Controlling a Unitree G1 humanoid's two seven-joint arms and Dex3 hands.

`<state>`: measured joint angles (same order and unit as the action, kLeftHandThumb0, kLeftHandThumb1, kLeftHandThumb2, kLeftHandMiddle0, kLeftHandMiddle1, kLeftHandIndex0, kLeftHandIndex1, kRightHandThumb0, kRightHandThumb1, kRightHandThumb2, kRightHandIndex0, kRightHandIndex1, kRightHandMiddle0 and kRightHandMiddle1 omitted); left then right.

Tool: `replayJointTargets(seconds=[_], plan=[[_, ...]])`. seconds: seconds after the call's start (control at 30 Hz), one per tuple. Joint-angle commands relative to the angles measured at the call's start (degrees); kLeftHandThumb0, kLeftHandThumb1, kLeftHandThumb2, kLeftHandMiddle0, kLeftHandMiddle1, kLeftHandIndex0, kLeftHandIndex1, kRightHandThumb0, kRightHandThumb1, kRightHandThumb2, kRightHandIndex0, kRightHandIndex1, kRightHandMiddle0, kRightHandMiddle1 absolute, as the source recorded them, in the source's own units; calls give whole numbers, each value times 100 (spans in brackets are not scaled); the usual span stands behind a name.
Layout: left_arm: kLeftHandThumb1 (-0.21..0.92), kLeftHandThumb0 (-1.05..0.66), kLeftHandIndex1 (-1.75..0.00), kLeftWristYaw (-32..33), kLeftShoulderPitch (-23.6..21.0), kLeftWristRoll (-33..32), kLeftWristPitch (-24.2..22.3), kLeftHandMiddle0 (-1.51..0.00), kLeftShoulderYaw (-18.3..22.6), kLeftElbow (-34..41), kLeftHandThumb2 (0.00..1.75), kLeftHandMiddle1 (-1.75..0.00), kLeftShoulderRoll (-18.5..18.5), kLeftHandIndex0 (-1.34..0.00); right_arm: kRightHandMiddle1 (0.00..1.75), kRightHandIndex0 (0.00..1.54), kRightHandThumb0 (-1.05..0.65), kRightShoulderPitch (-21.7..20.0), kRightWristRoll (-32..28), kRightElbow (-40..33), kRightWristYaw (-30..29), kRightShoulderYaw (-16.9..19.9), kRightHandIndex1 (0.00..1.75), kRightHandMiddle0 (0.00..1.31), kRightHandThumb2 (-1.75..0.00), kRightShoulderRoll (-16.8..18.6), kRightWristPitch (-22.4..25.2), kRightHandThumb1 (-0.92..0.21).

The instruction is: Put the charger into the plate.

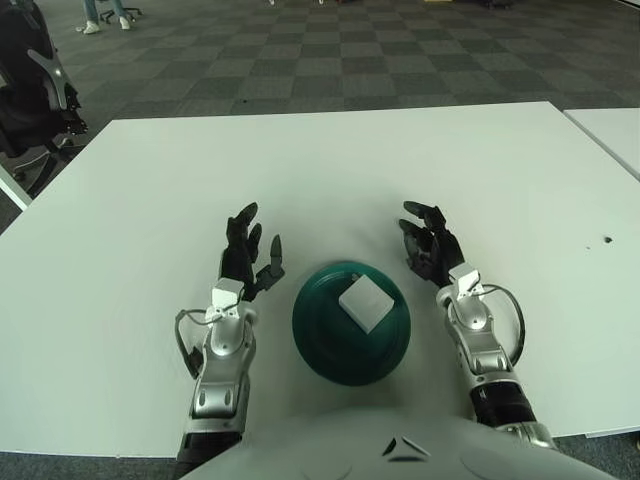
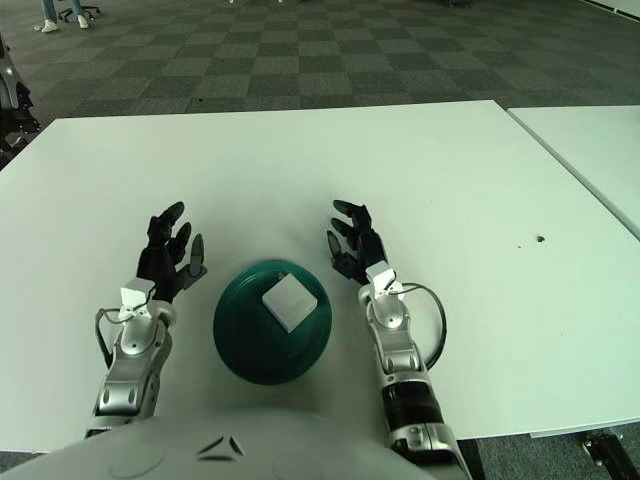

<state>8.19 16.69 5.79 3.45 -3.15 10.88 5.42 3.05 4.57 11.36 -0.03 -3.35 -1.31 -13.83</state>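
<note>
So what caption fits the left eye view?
White charger lying in the green plate, open left hand and right hand flanking it.

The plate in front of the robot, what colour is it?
The plate is dark green, with a white charger lying in it; the left eye view shows it best.

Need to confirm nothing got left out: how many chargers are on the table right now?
1. The white charger lies inside the green plate, between the open left robot hand and open right robot hand. None elsewhere in view.
</note>
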Motion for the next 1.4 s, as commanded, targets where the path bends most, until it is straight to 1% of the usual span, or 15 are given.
replayJointTargets(seconds=[0.0, 0.2, 0.33, 0.43, 0.5, 0.67, 0.83, 1.13, 1.37], plan=[[92, -65, -80, 110, 61, 135, 143, -37, -74, -24, 90, -6, 35, 0, 56, 29, -65, 182, -40, -175, -85, 3, 8, 0, -65, 110, 156, -92], [92, -69, -85, 127, 39, 198, 191, -40, -121, -152, 90, -6, 53, -1, 48, 27, -68, 265, -27, -344, -141, -14, 4, 0, -62, 176, 191, -92], [92, -70, -87, 79, 26, 137, 132, -42, -138, -209, 89, -7, 73, -2, 46, 27, -68, 304, -44, -426, -138, -31, 4, 0, -62, 202, 218, -92], [92, -70, -88, 24, -6, 40, 1, -43, -116, -248, 89, -8, 84, -2, 46, 28, -68, 344, -24, -495, -122, -61, 4, 0, -62, 203, 245, -92], [92, -71, -89, 20, -29, 18, -2, -45, -109, -284, 89, -9, 85, -3, 46, 28, -68, 357, -6, -522, -114, -75, 3, 0, -62, 193, 258, -92], [92, -73, -91, 34, -49, 35, 166, -46, -113, -342, 89, -9, 39, -5, 48, 28, -68, 387, 62, -575, -116, -108, 3, 0, -64, 168, 270, -92], [92, -73, -93, 28, -48, 35, 239, -48, -119, -356, 88, -10, 21, -6, 50, 28, -69, 398, 85, -604, -97, -121, 2, 0, -65, 151, 288, -92], [92, -72, -94, -66, 2, -19, 262, -52, -161, -334, 86, -14, -9, -5, 52, 28, -69, 440, 42, -734, 19, -162, 1, 0, -64, 98, 351, -92], [92, -72, -94, -147, 33, -68, 266, -54, -191, -339, 86, -17, -20, -3, 49, 29, -67, 443, -5, -819, 108, -140, 1, 0, -61, 71, 457, -92]])
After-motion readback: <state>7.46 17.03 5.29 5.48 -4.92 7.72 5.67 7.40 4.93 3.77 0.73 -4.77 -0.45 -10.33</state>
